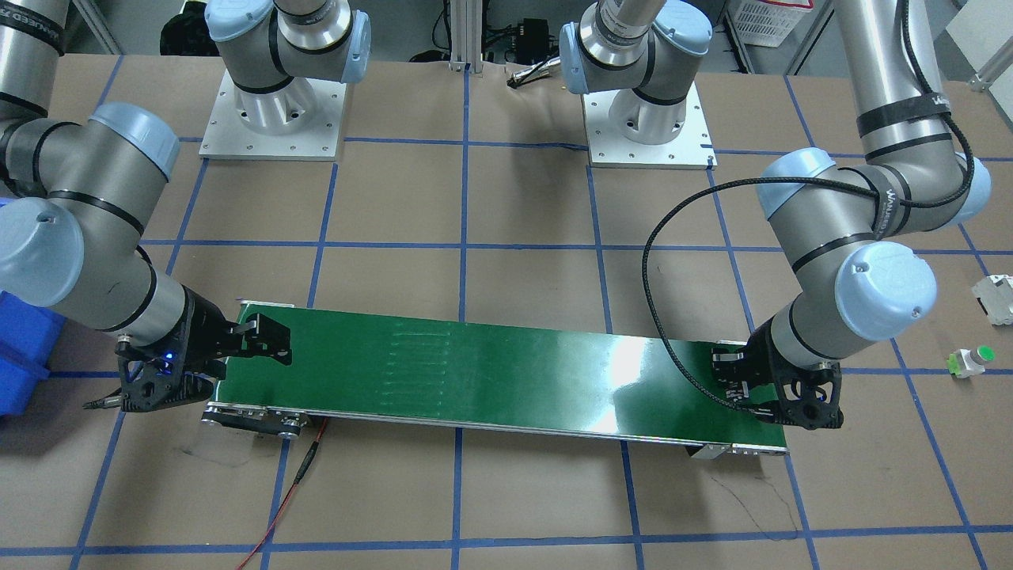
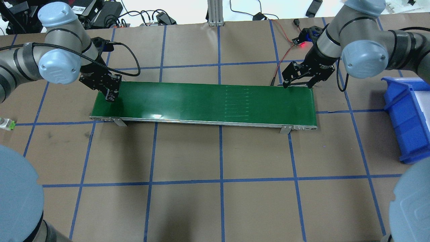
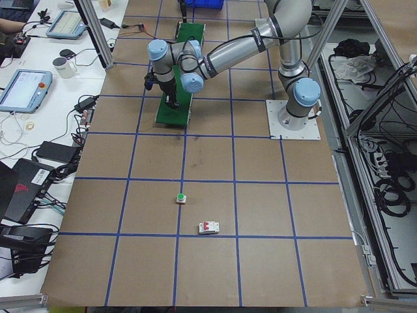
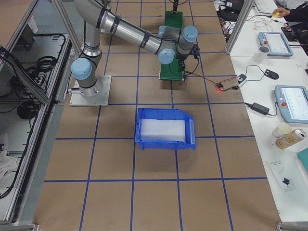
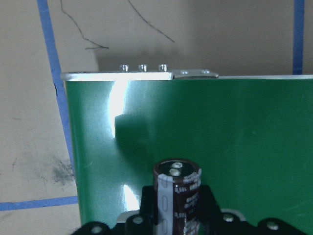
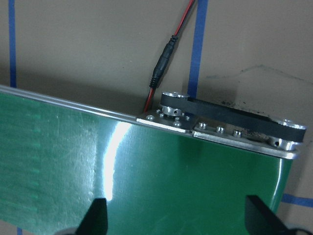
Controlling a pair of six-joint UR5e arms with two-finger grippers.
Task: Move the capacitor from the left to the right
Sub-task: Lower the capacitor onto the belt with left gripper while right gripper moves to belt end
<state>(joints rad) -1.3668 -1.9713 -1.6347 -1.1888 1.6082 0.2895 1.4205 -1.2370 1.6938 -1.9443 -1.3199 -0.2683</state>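
Front view: left gripper (image 1: 728, 376) low over one end of the green belt (image 1: 491, 372), right gripper (image 1: 269, 340) low over the other end. Capacitor partly to be seen here, between the left fingers.

Overhead view: same places, both close above the belt.

Side views: too small to tell much.

Left wrist view: jaws part way closed, pinching the capacitor (image 5: 177, 191) upright over the belt's end.

Right wrist view: jaws spread wide, holding nothing.

Could tip and roll off the belt's edge if dropped from too high. Might slide past the wide jaws if closed too late.
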